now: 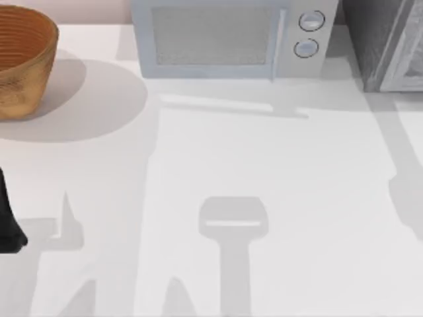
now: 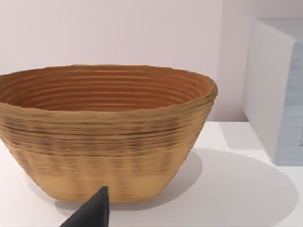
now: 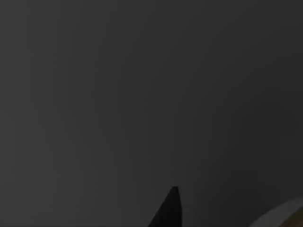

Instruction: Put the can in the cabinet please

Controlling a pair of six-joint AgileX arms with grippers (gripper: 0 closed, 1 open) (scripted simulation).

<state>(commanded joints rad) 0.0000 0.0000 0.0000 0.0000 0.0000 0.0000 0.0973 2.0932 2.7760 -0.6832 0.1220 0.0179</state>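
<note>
The can is out of view, but for what is likely a bit of it at the bottom right corner of the right wrist view. The cabinet (image 1: 378,41), a dark grey speckled box with a lighter grey door panel (image 1: 411,46), stands at the back right corner of the table. My left arm (image 1: 8,221) is a black shape at the table's left edge, in front of the basket. In the left wrist view a black part of my left gripper (image 2: 92,213) points at the basket from close by, without touching it. The right wrist view is dark.
A woven brown basket (image 1: 20,59) (image 2: 106,137) sits at the back left. A light grey microwave (image 1: 225,39) with two round knobs (image 1: 309,33) stands at the back centre, between basket and cabinet. Arm shadows fall across the white tabletop (image 1: 277,165).
</note>
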